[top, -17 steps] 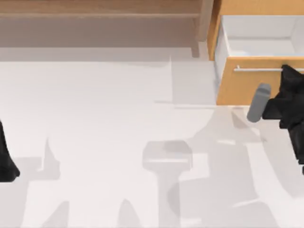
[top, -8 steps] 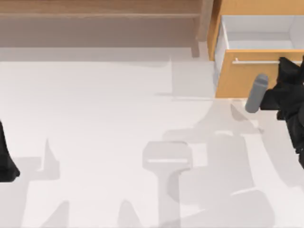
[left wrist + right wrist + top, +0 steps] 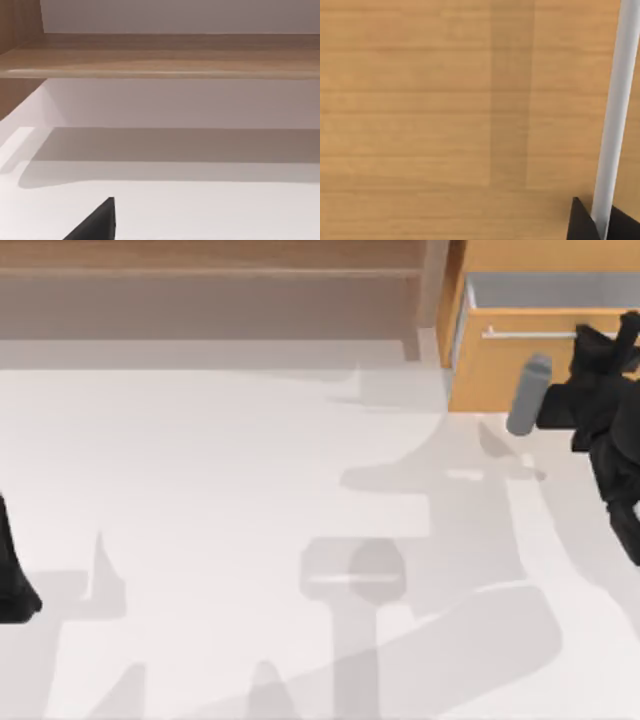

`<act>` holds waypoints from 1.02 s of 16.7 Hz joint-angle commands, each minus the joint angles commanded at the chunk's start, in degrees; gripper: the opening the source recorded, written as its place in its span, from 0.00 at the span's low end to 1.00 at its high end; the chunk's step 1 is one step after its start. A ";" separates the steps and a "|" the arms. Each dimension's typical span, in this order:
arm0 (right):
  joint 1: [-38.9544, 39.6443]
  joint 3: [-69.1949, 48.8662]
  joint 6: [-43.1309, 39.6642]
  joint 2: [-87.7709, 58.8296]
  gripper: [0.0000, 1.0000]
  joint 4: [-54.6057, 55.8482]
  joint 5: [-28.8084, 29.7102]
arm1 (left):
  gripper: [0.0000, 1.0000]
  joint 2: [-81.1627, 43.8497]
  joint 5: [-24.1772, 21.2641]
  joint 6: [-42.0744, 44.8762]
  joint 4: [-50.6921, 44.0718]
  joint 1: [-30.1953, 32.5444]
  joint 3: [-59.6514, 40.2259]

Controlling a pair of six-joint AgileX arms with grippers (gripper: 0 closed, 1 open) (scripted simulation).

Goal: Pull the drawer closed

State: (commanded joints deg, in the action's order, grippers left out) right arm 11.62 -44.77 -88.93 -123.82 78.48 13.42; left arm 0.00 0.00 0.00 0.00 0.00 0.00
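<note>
Gripping the silver handle, the right tool sits against the drawer front.
Its fingers straddle the bar; the drawer, directly ahead of it, shows a thin strip of interior. Left tool parked far across the desk, grip unclear.

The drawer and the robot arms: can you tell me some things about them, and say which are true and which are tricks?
1. The drawer is fully shut. False: a strip of its inside shows.
2. The right gripper is at the handle. True.
3. The left arm is touching the drawer. False: it sits at the table's left edge.
4. The drawer front is orange-tan wood. True.
5. The handle is a round knob. False: it is a thin silver bar.
</note>
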 joint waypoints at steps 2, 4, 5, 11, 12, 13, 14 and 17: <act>-0.34 -1.84 -0.01 -0.77 0.00 -1.12 -0.32 | 1.00 0.00 0.00 0.00 0.00 0.00 0.00; -0.38 -2.09 -0.01 -0.87 0.00 -1.27 -0.36 | 1.00 0.00 0.00 0.00 0.00 0.00 0.00; -0.38 -2.09 -0.01 -0.87 0.00 -1.27 -0.36 | 1.00 0.00 0.00 0.00 0.00 0.00 0.00; -0.71 -6.91 -0.07 -2.90 0.00 -3.89 -0.86 | 1.00 0.00 0.00 0.00 0.00 0.00 0.00; -0.94 -8.79 -0.10 -3.79 0.00 -4.97 -1.06 | 1.00 0.00 0.00 0.00 0.00 0.00 0.00; -1.19 -10.75 -0.10 -4.70 0.00 -6.11 -1.27 | 1.00 0.00 0.00 0.00 0.00 0.00 0.00; -1.44 -12.70 -0.09 -5.58 0.00 -7.23 -1.49 | 1.00 0.00 0.00 0.00 0.00 0.00 0.00; -2.04 -17.39 0.00 -7.59 0.00 -9.93 -2.01 | 1.00 0.00 0.00 0.00 0.00 0.00 0.00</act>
State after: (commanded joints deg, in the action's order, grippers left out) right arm 9.58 -62.16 -88.93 -131.41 68.55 11.41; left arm 0.00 0.00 0.00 0.00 0.00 0.00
